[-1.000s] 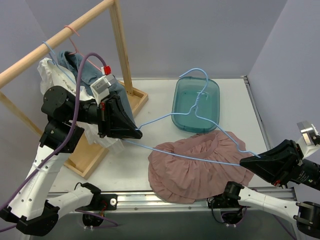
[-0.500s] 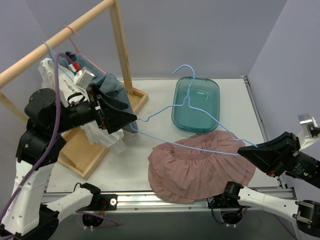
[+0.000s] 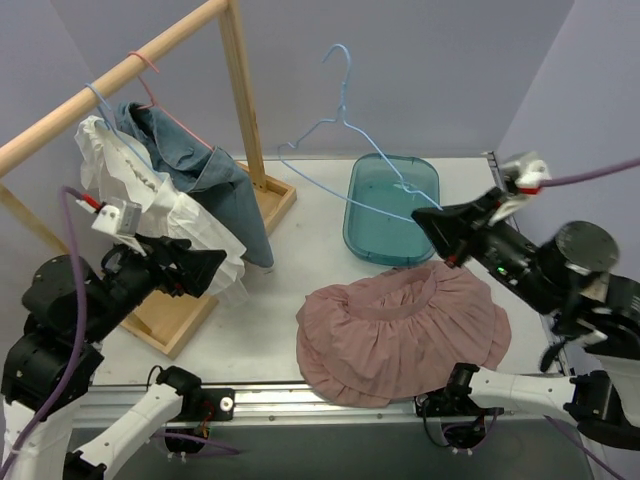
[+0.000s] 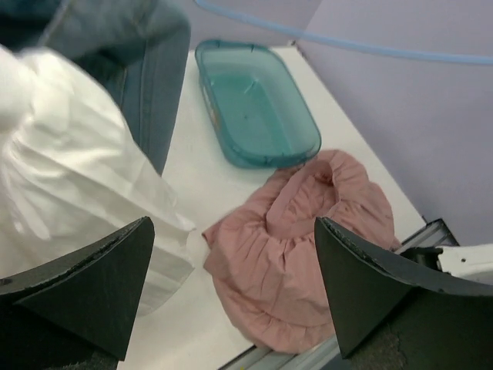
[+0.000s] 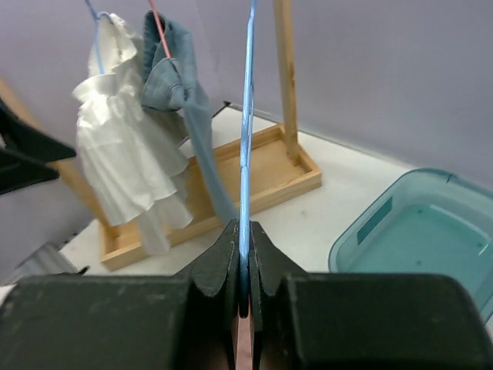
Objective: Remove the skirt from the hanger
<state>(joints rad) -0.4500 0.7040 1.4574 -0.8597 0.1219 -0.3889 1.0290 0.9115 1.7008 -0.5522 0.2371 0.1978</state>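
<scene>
Pink skirt (image 3: 400,325) (blue hanger (image 5: 247,116) aloft)

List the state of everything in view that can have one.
pink skirt: off the hanger, crumpled on the table
blue hanger: bare, held in the air
right hand: shut on the blue hanger
left hand: open, empty
teal bin: upright, empty
denim garment: hanging on the rack
white garment: hanging on the rack

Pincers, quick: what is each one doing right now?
Left pincer: open, holding nothing.
Right pincer: closed on the thin light-blue wire hanger.
</scene>
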